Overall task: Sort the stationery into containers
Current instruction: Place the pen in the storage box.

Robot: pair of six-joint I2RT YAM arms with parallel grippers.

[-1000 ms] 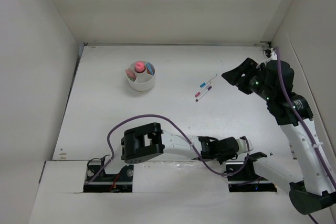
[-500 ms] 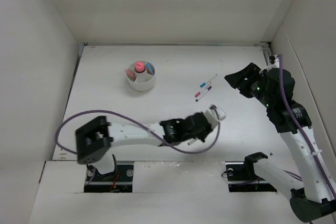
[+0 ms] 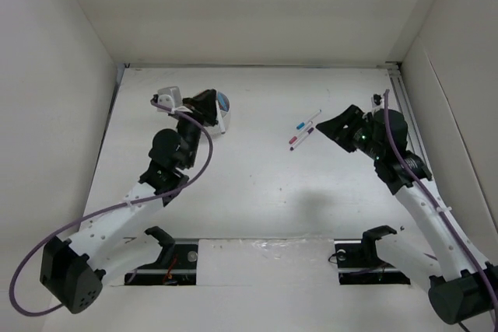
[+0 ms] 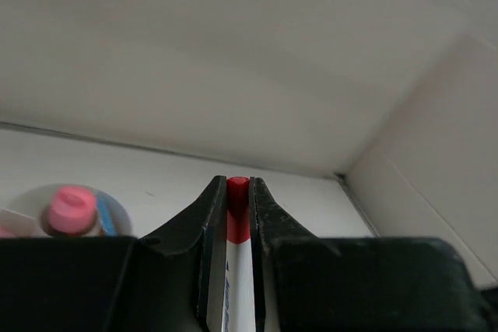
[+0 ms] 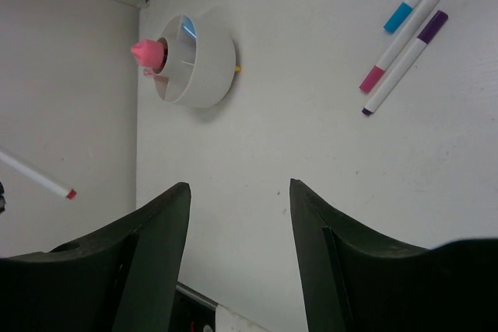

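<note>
Red-capped pen (image 4: 238, 254) between left fingers (image 4: 204, 239)

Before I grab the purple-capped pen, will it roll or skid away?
Likely rolls: the purple-capped pen is a thin round stick lying flat on the smooth table. It looks rigid and light, so a nudge probably shifts it. The pink-capped pen right beside it may move too.

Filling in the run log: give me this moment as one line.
left gripper: shut on red-capped pen, by cup | right gripper: open, empty | three pens: outside cup
</note>
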